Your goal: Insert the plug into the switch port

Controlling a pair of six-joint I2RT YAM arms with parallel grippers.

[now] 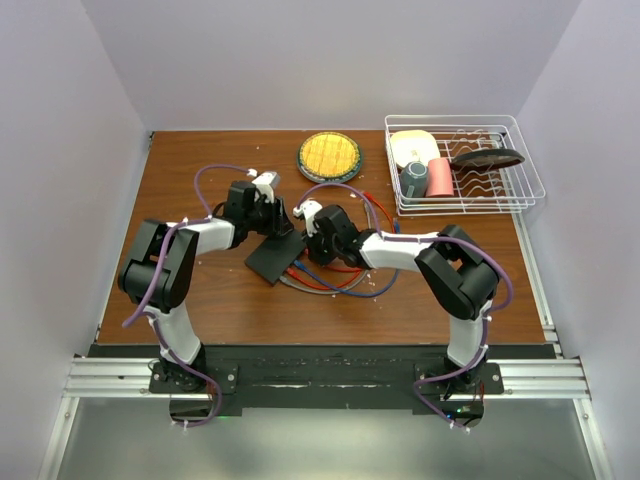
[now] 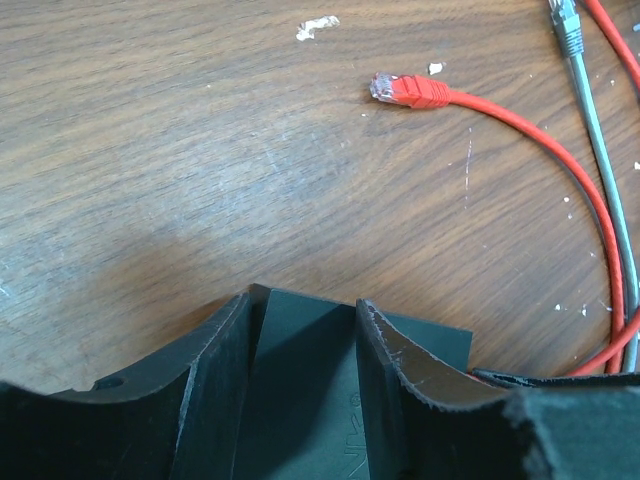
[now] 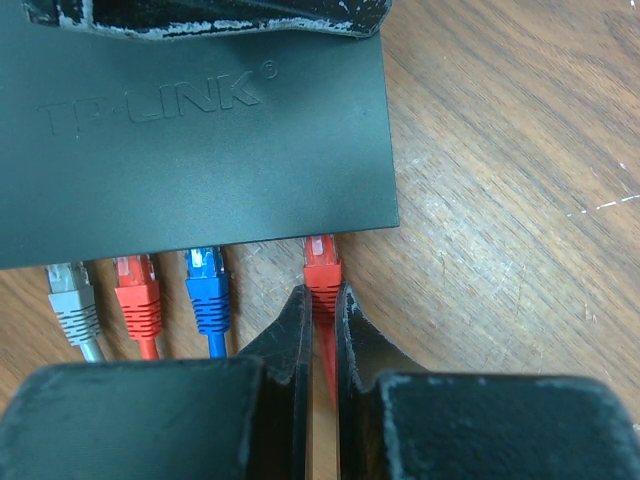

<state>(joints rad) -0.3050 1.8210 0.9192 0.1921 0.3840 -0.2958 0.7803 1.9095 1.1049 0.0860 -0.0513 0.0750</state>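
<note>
Pinching the small, stiff red plug (image 3: pixel 321 265) behind its probably fragile clip with the right gripper (image 3: pixel 320 300); clamping the seemingly light, slide-prone switch (image 3: pixel 200 130) with the left gripper (image 2: pixel 303 310).

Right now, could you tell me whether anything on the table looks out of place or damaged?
Small white flecks litter the brown wooden table, like chipped debris. The flat black rectangular switch lies askew to the table's edges, and one red cable plug lies loose, unplugged.
</note>
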